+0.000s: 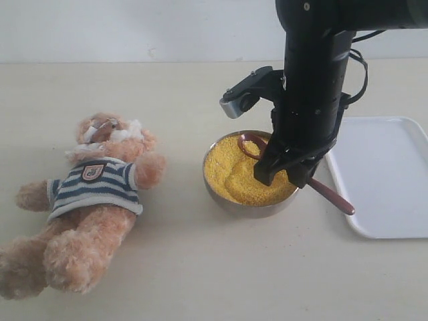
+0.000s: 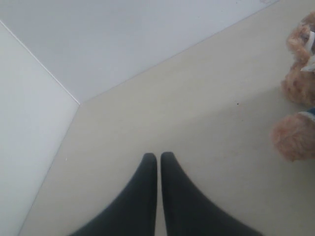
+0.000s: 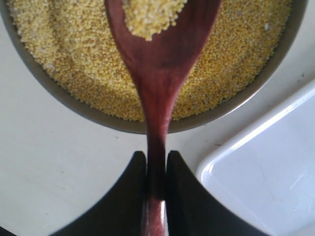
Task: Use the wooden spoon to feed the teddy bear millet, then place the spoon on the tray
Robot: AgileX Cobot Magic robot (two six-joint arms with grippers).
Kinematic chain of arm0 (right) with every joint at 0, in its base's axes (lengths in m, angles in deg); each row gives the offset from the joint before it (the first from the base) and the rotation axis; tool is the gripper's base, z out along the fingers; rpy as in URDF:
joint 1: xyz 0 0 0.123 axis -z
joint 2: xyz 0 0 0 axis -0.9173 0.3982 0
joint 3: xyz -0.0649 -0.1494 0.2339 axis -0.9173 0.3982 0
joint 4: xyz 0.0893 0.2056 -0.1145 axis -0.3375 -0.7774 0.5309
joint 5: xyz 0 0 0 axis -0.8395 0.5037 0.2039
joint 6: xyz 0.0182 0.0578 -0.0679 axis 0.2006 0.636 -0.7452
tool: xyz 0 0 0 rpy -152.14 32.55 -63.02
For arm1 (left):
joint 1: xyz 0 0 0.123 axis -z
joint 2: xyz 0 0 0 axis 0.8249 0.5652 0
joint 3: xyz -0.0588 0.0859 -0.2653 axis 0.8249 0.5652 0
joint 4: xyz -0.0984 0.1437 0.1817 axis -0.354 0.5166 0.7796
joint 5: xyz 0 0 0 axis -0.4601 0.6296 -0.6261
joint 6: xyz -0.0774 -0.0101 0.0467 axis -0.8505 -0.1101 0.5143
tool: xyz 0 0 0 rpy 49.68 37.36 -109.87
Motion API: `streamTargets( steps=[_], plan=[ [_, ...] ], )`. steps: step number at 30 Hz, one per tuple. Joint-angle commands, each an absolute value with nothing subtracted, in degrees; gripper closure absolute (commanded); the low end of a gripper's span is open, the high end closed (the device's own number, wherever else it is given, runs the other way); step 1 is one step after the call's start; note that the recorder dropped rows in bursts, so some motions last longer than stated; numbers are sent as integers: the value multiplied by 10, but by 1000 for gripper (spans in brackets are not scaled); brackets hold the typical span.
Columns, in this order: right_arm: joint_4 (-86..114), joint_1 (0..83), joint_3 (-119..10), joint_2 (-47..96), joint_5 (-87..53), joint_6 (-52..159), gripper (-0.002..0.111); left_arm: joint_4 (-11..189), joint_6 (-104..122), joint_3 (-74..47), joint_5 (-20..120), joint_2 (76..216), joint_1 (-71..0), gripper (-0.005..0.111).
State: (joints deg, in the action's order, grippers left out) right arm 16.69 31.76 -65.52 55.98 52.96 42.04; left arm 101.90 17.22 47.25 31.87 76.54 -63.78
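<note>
My right gripper (image 1: pixel 286 172) (image 3: pixel 156 158) is shut on the slim handle of the dark reddish-brown wooden spoon (image 1: pixel 252 142) (image 3: pixel 160 73). The spoon's round bowl hangs over the yellow millet (image 1: pixel 242 175) (image 3: pixel 64 54) in the metal bowl (image 1: pixel 227 200) (image 3: pixel 74 105), with a small heap of grain in it. The teddy bear (image 1: pixel 93 200) (image 2: pixel 298 88) lies on its back at the left, in its striped shirt. The white tray (image 1: pixel 388 180) (image 3: pixel 266 177) lies right of the bowl, with nothing on it. My left gripper (image 2: pixel 158 157) is shut on nothing, over bare table beside the bear.
The pale table (image 1: pixel 200 267) runs back to a white wall (image 1: pixel 134 27). The right arm's black body (image 1: pixel 314 80) stands over the bowl's right side. In the left wrist view a table corner (image 2: pixel 78 103) meets the wall.
</note>
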Motion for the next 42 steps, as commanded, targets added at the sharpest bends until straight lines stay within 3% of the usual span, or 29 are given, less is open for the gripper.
streamTargets(
  steps=[1, 28, 36, 42],
  plan=[
    [166, 322, -658, 553, 532, 418, 109, 1019, 173, 474, 320, 764, -640, 103],
    [163, 322, -658, 553, 532, 418, 109, 994, 173, 474, 329, 764, -640, 103],
    [162, 322, -658, 553, 532, 418, 109, 814, 102, 474, 455, 764, -640, 103],
    [160, 322, -658, 553, 532, 418, 109, 802, 94, 474, 545, 764, -640, 103]
  ],
)
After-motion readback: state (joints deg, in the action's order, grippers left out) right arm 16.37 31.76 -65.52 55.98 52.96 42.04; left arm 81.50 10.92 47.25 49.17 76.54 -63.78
